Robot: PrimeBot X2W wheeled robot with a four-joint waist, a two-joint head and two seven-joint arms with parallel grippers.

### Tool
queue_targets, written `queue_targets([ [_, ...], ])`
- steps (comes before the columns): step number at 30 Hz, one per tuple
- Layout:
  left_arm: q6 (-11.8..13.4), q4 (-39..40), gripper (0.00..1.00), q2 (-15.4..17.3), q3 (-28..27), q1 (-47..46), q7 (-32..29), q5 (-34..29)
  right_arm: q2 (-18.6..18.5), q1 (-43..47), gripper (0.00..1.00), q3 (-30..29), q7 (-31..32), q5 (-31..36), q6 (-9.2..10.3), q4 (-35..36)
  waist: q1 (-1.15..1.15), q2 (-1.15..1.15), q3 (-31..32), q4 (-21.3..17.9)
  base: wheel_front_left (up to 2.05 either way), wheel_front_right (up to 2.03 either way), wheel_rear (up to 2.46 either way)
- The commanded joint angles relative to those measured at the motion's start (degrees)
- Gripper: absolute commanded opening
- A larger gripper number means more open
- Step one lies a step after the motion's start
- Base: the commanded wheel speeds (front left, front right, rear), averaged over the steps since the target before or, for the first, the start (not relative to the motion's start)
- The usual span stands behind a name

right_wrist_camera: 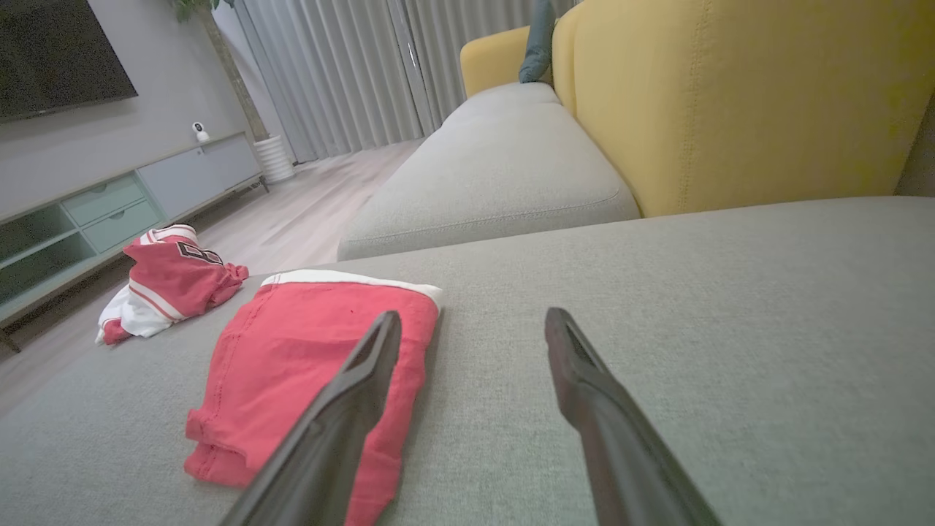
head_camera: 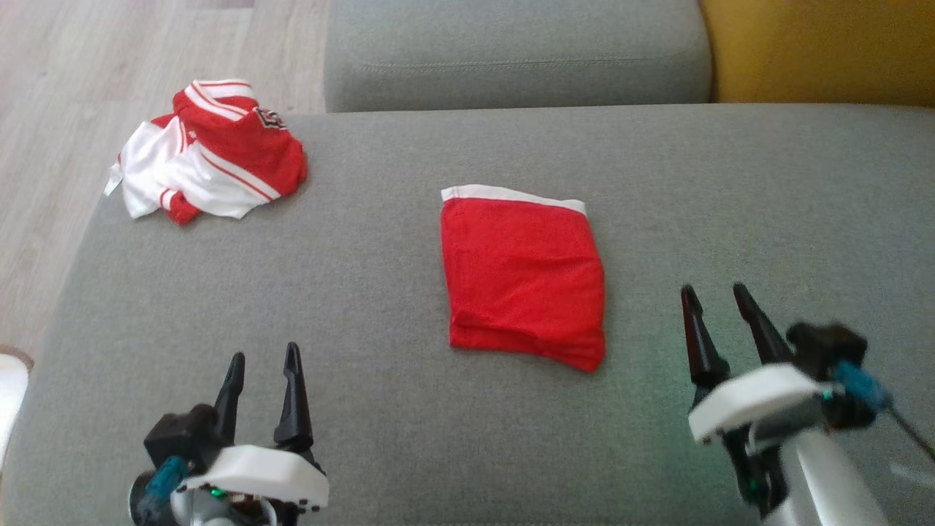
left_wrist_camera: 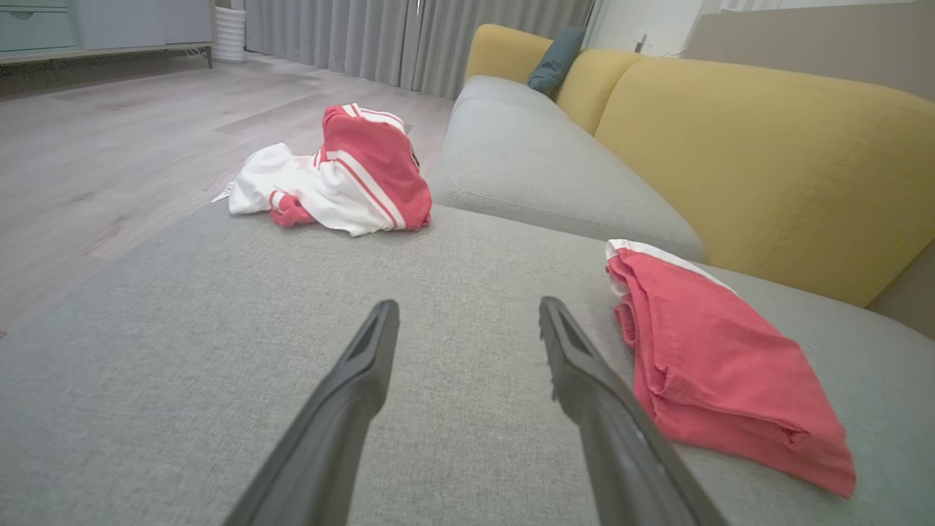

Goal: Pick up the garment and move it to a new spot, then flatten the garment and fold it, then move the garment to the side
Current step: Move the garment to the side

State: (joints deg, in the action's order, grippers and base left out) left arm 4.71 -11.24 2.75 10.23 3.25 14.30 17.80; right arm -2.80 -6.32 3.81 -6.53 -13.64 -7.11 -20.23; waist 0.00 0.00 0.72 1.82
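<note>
Lying folded mid-cushion on the grey seat, the red garment is seemingly awaiting only its move aside; left gripper and right gripper are standing open, holding nothing.

Red garment soft matt cloth; grey sofa cushion coarse woven fabric; floor pale smooth wood

The folded garment lies at the middle of the sofa seat. A crumpled shirt sits at the seat's far left corner, well apart. A second cushion lies behind the far edge.
</note>
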Motion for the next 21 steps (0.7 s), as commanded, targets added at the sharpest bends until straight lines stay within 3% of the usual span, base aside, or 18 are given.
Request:
queue_targets([
  [1, 0.37, 1.87, 1.00, 0.13, -1.71, -2.00, 0.70, 0.09, -0.08, -4.80, 1.00, 1.30, 0.95, -0.09, -0.37, 1.89, 0.00, 0.00, -0.31, 0.41, 0.00, 0.00, 0.00],
  [6, 0.63, 2.53, 1.00, 0.13, -0.55, -2.83, 0.70, 1.50, -0.08, -11.54, 1.00, 0.64, 9.69, 2.14, -0.37, -0.67, 0.00, 0.00, -2.33, 2.24, 0.00, 0.00, 0.00],
  [11, 1.06, 3.29, 1.00, 0.13, 0.96, -4.40, 0.70, 2.73, -0.80, -18.19, 1.00, 1.27, 18.23, 1.64, -0.37, -7.68, 0.00, 0.00, -5.71, 4.61, 0.00, 0.00, 0.00],
  [21, 1.94, 3.61, 1.00, 0.13, 2.43, -7.22, 0.70, 4.05, -3.94, -28.38, 1.00, 2.91, 27.99, -5.53, -0.37, -21.60, 0.00, 0.00, -11.07, 9.32, 0.00, 0.00, 0.00],
])
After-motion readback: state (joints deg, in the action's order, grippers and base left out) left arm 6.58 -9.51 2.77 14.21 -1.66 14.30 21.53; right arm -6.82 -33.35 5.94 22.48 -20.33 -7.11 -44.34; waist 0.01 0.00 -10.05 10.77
